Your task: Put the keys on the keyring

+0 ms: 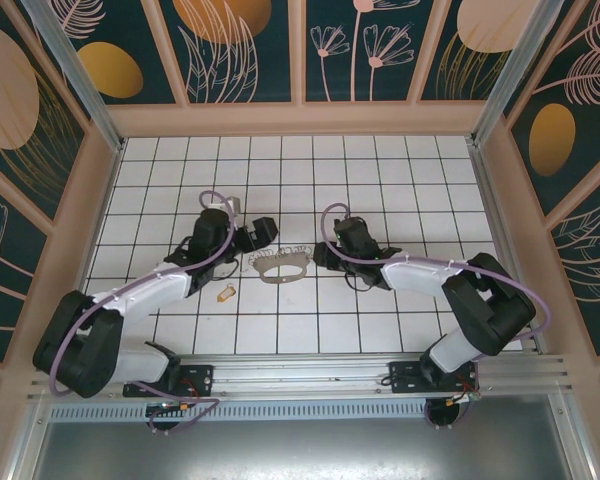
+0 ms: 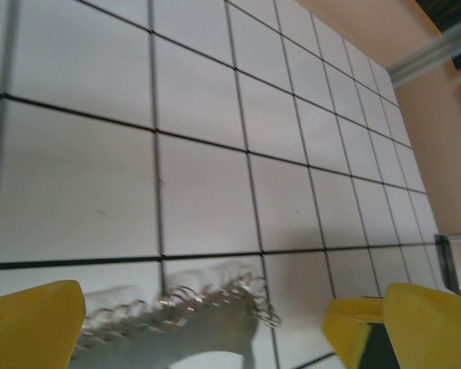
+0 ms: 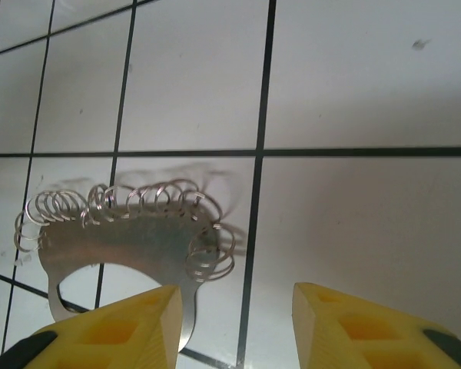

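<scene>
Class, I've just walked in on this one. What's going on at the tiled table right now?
Two robot arms are gathered around a flat metal keyring lying mid-table. The left gripper hovers wide open by its ringed edge. The right gripper, jaws apart, sits at the other end, with one finger beside the plate. The small gold key lies untouched on the tiles near the left arm, not yet on the keyring.

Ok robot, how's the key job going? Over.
Left fingers open over keyring. Right fingers open at its other end. Key lying loose, off the ring. Nothing in the way.
</scene>
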Tool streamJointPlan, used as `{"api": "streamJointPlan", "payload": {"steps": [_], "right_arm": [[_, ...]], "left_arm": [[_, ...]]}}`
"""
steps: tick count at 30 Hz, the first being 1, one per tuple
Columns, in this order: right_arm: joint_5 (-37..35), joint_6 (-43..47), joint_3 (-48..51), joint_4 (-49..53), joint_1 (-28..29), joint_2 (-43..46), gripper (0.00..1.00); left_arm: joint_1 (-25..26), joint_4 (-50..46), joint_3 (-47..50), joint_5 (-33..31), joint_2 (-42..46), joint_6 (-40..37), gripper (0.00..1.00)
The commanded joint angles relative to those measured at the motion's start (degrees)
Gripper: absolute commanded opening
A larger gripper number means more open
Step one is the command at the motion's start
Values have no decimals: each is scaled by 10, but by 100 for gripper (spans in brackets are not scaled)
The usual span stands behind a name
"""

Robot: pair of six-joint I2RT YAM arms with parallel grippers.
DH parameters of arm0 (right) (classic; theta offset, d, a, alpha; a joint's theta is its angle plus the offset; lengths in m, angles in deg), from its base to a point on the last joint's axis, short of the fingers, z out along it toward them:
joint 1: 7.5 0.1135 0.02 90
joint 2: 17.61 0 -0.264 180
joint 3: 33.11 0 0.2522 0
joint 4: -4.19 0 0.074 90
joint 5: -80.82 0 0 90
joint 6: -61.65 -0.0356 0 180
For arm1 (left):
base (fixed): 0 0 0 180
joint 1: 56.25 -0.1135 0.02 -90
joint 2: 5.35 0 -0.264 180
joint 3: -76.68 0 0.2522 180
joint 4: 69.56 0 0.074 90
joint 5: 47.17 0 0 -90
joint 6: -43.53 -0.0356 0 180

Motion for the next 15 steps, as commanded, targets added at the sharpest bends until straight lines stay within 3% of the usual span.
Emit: {"api": "streamJointPlan", "payload": {"steps": [1, 15], "right_arm": [[-33, -28, 11, 21, 18, 23, 42], [7, -14, 5, -9, 24, -11, 37]], "left_arm": [[37, 66, -7, 8, -27, 42, 98], [66, 106, -30, -1, -91, 54, 98]]}}
